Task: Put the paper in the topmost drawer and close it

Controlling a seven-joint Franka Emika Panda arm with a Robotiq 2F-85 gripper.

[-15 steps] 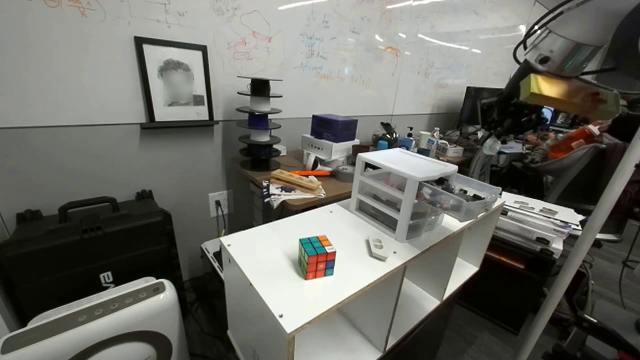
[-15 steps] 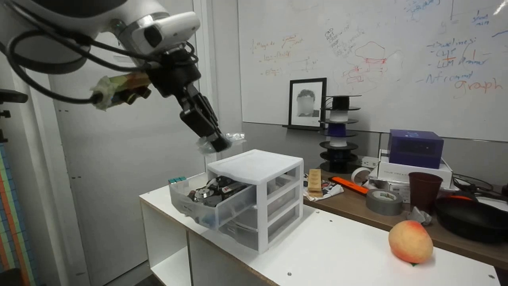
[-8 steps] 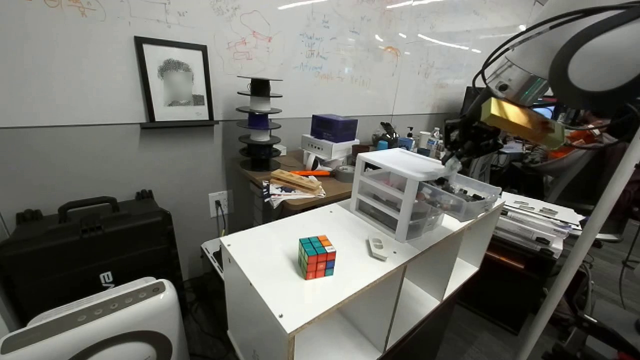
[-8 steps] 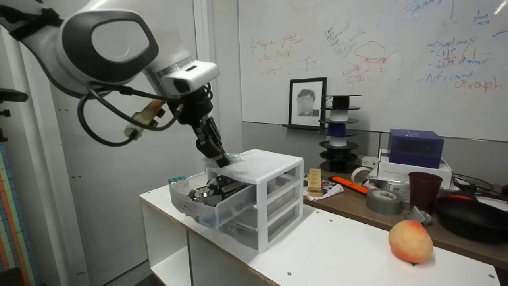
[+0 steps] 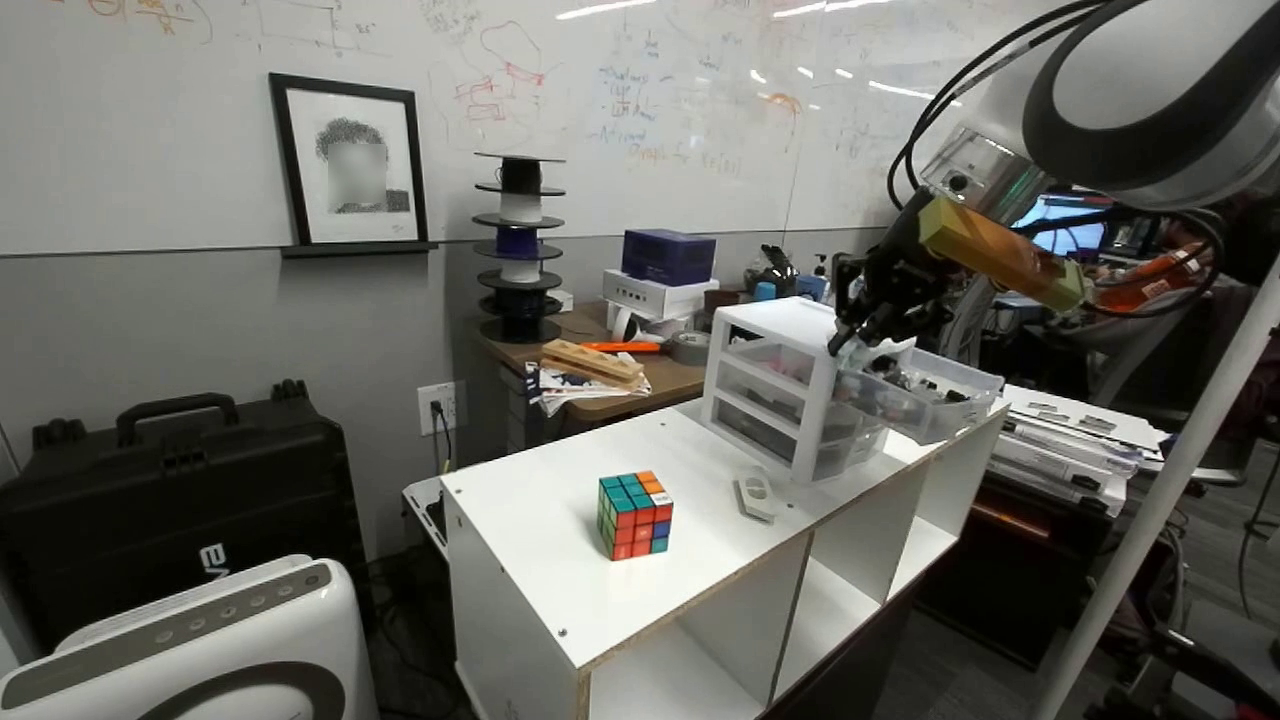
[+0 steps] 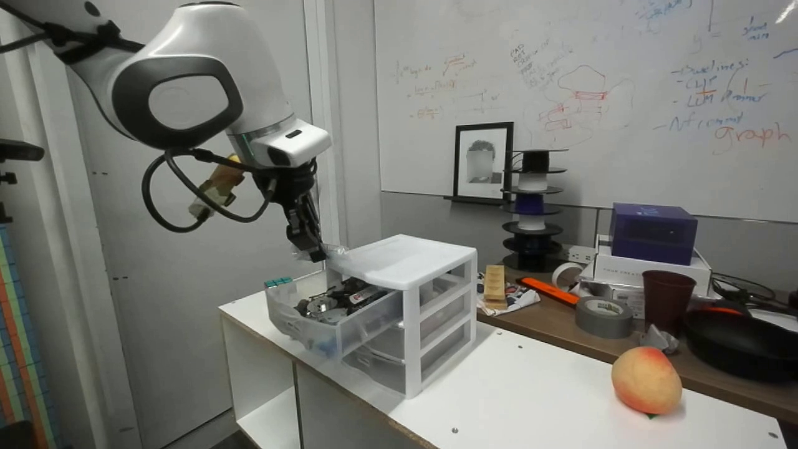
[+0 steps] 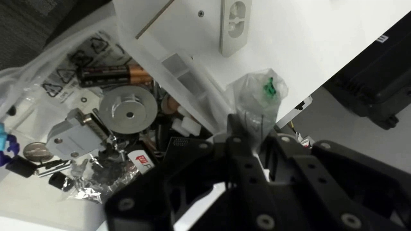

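The paper is a crumpled, translucent whitish wad with a green mark, seen in the wrist view (image 7: 260, 96). My gripper (image 7: 252, 134) is shut on its lower end; the pads are partly hidden by the wad. In an exterior view the gripper (image 6: 317, 254) points down, with the paper (image 6: 336, 251) sticking out beside the fingertips, by the front edge of the white drawer unit (image 6: 414, 259). The topmost drawer (image 6: 373, 324) is pulled out below and holds many small parts. In an exterior view the gripper (image 5: 840, 345) covers part of the unit's top, and the drawer (image 5: 965, 405) extends beyond it.
A puzzle cube (image 5: 635, 515) and a pale plastic piece (image 5: 756, 496) lie on the white shelf (image 5: 550, 600). A peach (image 6: 646, 381) sits on the shelf beyond the unit. A brown desk with tape (image 6: 603, 317), a cup (image 6: 667, 302) and a pan stands behind.
My gripper has come down with the paper still in it and moved from higher up to the front edge of the drawer unit. The drawer has not moved.
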